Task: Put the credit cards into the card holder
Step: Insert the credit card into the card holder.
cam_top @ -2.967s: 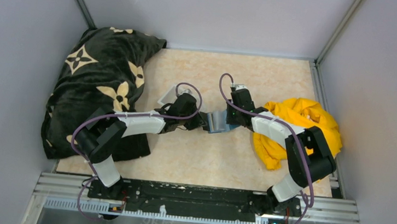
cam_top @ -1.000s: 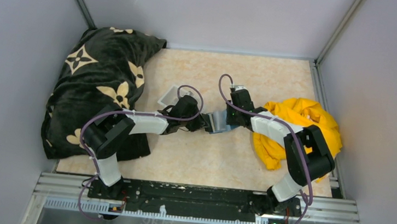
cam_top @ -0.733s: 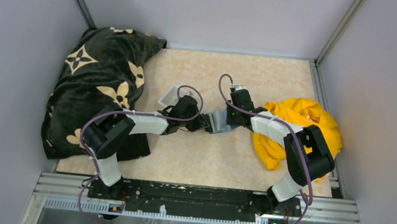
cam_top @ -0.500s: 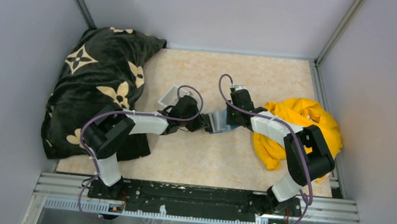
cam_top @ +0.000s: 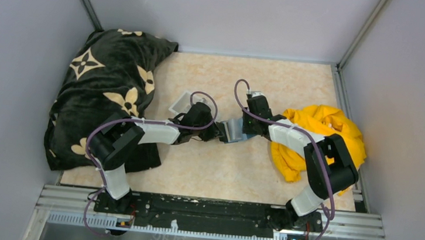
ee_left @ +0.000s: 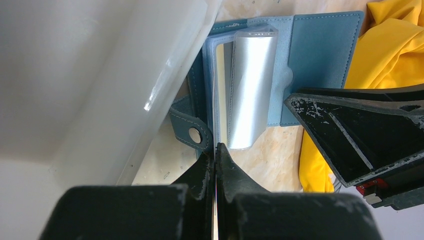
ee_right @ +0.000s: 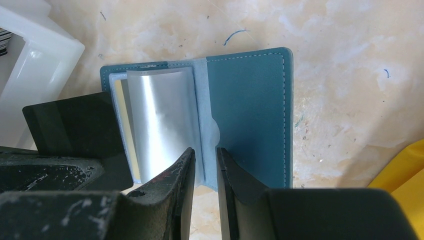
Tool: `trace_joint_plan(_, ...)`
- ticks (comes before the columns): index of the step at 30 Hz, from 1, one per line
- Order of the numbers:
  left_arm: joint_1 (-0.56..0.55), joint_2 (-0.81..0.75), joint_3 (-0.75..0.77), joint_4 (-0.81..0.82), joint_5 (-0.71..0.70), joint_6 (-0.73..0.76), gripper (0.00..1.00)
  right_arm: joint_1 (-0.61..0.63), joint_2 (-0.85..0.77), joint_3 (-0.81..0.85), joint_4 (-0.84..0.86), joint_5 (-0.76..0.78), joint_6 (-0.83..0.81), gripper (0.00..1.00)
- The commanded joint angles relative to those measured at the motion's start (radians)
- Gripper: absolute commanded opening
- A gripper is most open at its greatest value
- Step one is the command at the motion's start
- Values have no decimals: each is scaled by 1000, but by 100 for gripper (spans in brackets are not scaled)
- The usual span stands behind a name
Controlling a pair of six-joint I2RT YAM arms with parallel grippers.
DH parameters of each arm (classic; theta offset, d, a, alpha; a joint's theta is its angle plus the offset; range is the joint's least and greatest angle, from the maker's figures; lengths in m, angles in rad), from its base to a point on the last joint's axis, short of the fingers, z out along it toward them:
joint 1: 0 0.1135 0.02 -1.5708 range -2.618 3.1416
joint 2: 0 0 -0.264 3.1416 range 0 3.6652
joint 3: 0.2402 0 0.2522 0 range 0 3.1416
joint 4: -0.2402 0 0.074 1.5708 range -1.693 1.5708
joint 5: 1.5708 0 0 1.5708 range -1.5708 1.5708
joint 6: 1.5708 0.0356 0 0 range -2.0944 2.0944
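Observation:
The teal card holder [cam_top: 234, 131] lies open on the table between my two grippers. In the left wrist view the holder [ee_left: 320, 55] shows clear sleeves with a grey card [ee_left: 250, 90] in one. My left gripper [ee_left: 215, 149] is shut on a thin credit card seen edge-on, its far end in a sleeve at the holder's left side. Its black face shows in the right wrist view. My right gripper [ee_right: 205, 155] has its jaws closed to a narrow gap on the holder's [ee_right: 250, 115] sleeve spine at the near edge.
A white plastic tray [cam_top: 181, 102] stands just left of the holder, close against my left gripper [cam_top: 216, 133]. A black patterned blanket [cam_top: 107, 86] covers the left side. A yellow cloth [cam_top: 321, 130] lies at the right, under my right arm.
Since three seconds ago my left arm's elbow has shifted a little to the right. Over the last second nothing has visibly moved.

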Motion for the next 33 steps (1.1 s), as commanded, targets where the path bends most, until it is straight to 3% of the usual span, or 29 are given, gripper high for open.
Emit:
trace_joint_plan(1, 11, 15, -10, -23, 20, 33, 0, -11, 2, 31, 17, -2, 9, 23)
trace_joint_plan(15, 22, 79, -6, 9, 97, 24, 0, -11, 9, 31, 14, -2, 8, 23)
trace_joint_plan(27, 29, -56, -16, -73, -44, 61, 0, -16, 21, 33, 14, -8, 7, 23)
trace_joint_plan(33, 29, -37, -3, -77, -27, 59, 0, -16, 19, 36, 10, -7, 6, 23)
